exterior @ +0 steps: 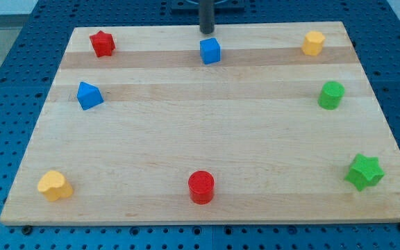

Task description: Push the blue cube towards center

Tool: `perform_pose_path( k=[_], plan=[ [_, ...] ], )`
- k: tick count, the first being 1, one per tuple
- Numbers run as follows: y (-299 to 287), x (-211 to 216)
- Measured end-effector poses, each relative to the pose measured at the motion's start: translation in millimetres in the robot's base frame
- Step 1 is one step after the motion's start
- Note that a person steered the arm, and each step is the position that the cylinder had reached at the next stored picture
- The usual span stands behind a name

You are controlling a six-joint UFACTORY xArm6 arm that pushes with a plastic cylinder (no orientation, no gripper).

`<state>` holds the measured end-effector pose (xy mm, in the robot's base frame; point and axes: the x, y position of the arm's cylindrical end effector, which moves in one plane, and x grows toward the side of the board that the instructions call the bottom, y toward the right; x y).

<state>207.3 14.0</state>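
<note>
Starting from the wooden worktop, lying broad and bare across its middle, with blocks strung along its edges. Sitting near the right edge toward the bottom corner: a green star; farther up that edge, a green cylinder. Resting by the bottom edge: a red cylinder; near the bottom-left corner, a yellow heart-like block. Placed by the left edge: a blue wedge-like block; in the top corners, a red star and a yellow block. Waiting close to the top edge, about midway along it: the blue cube. Hovering just above it at the top edge, apart and not touching: my tip. No hand here, only a bare rod holding nothing. Judged as the approach step, push not yet begun. Needed next: contact on the cube's top-edge face, then a straight shove toward the worktop's centre.
</note>
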Motion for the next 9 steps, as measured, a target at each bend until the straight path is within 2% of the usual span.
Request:
perform_pose_path(
  k=[1, 2, 4, 6, 7, 8, 9],
  plan=[
    [12.2, 37.1],
    [12.0, 49.5],
    [-25.0, 122.6],
    [-42.0, 168.3],
    [-41.9, 176.6],
    [-16.2, 189.7],
    [5.4, 163.2]
  ],
)
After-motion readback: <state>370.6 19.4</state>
